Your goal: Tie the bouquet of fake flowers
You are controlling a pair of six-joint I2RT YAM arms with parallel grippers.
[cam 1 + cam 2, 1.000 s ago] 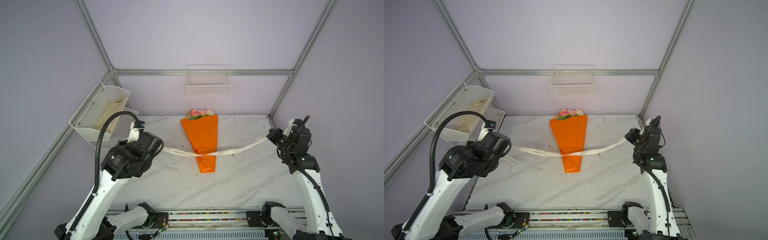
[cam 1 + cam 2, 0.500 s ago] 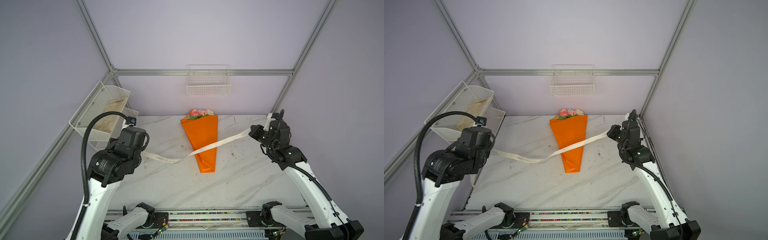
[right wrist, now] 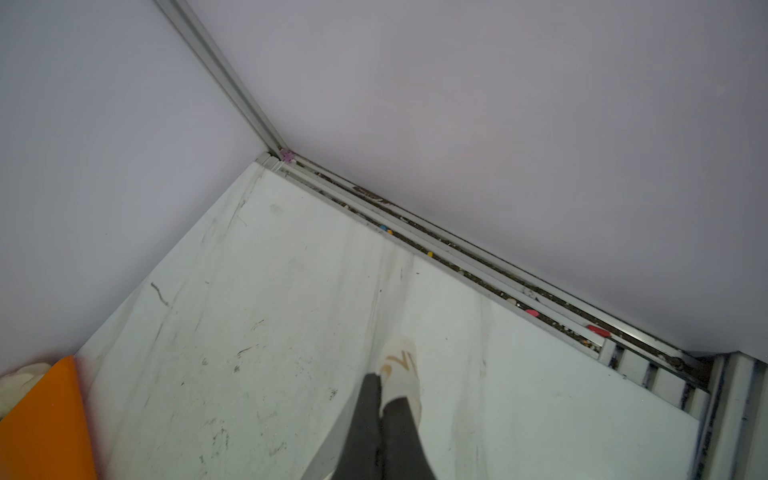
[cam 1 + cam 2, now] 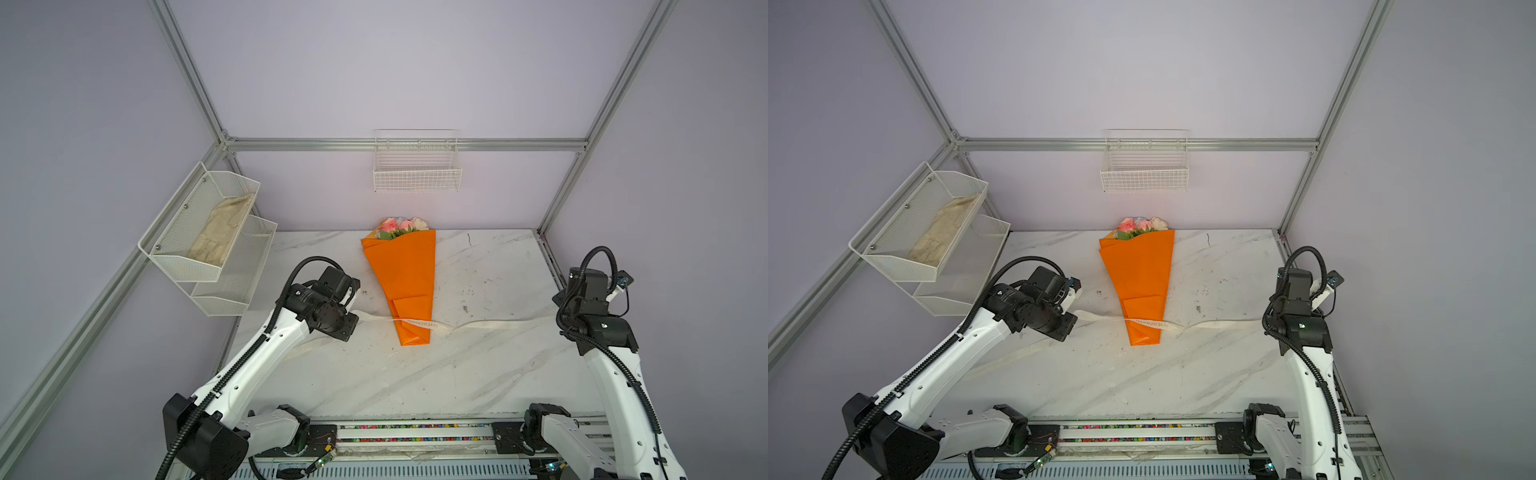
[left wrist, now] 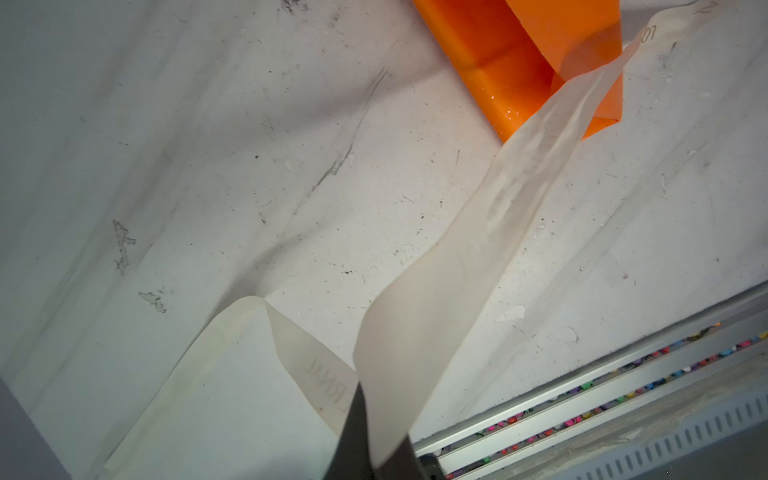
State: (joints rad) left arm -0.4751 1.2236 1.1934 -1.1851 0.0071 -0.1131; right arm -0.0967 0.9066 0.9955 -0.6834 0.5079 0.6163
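My left hand (image 5: 376,432) is clamped on the ribbon (image 4: 419,322), just left of the narrow tip of the bouquet (image 4: 405,270). My right hand (image 3: 382,397) is pinched tight on the ribbon's other end. It sits high over the worktop (image 4: 478,374) near the right edge, well apart from the bouquet. Between the hands the ribbon runs across the bouquet's lower end. The bouquet lies flat mid-worktop with its tip toward me and its roses (image 4: 401,225) at the far end by the back wall. Beyond, a wire basket (image 4: 417,180) hangs on that wall. A mesh rack (image 4: 183,270) on the left wall holds a cloth (image 4: 220,232).
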